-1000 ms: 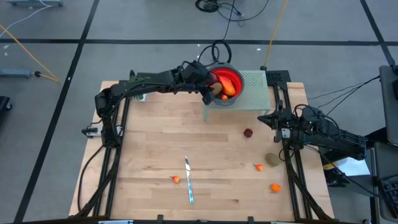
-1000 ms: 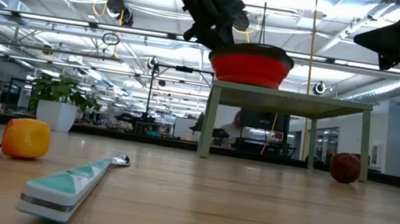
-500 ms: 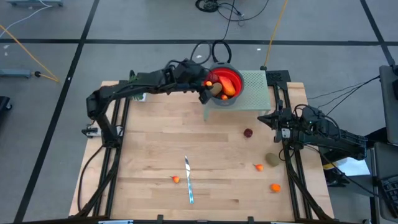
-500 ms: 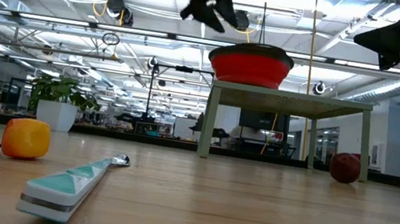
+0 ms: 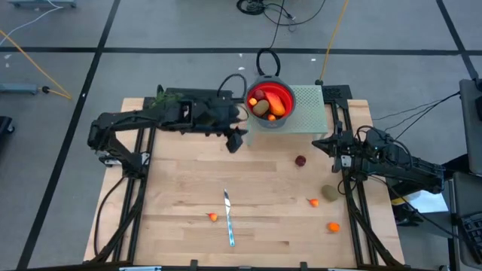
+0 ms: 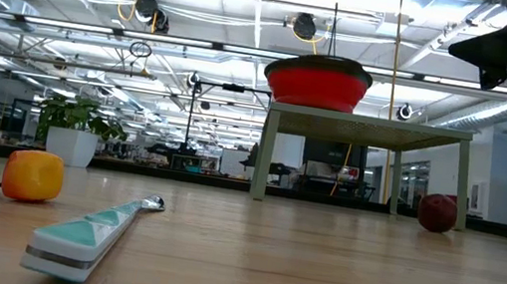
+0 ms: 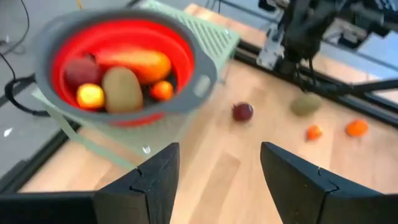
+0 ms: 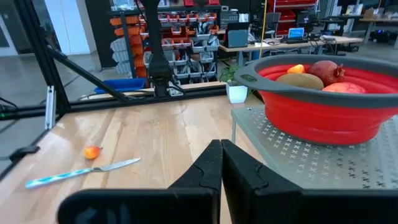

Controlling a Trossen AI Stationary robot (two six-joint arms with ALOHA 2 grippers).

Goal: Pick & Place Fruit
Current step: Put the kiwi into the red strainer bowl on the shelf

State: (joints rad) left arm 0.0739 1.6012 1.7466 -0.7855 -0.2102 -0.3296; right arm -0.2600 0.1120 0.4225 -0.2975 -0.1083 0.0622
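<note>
Our left gripper (image 5: 235, 141) hangs above the table (image 5: 181, 196) with its two fingers (image 7: 155, 177) spread wide, and nothing is between them. The red bowl (image 5: 269, 102) is just beside it, up on a little green stand (image 5: 309, 105). We see fruit in the bowl: a long orange piece (image 7: 140, 61), a brown kiwi (image 7: 121, 90), a dark red ball (image 7: 81, 70) and two tiny orange bits.

More fruit lies on the table. A second dark red ball (image 5: 300, 160) is the nearest one to our left gripper, ahead of it toward the other arm. Past that lie another kiwi (image 5: 330, 193) and two orange bits (image 5: 312, 201), well apart from us. One more orange bit (image 5: 213, 217) sits beside the knife (image 5: 228, 218), back toward the near edge of the table.

Our right gripper (image 5: 331, 143) waits at its side of the table, shut tight and empty.

We think the next job is to grab one more fruit. The balls are round, so a bump from a finger could send one rolling off the table. The tiny bits may slip out if we pinch them off centre. If we reach for the bit by the knife, we could knock the knife or grab it by mistake. The kiwi lies close to our right arm, so our two arms could bump there. Coming back too low, we could hit the bowl and tip it.
</note>
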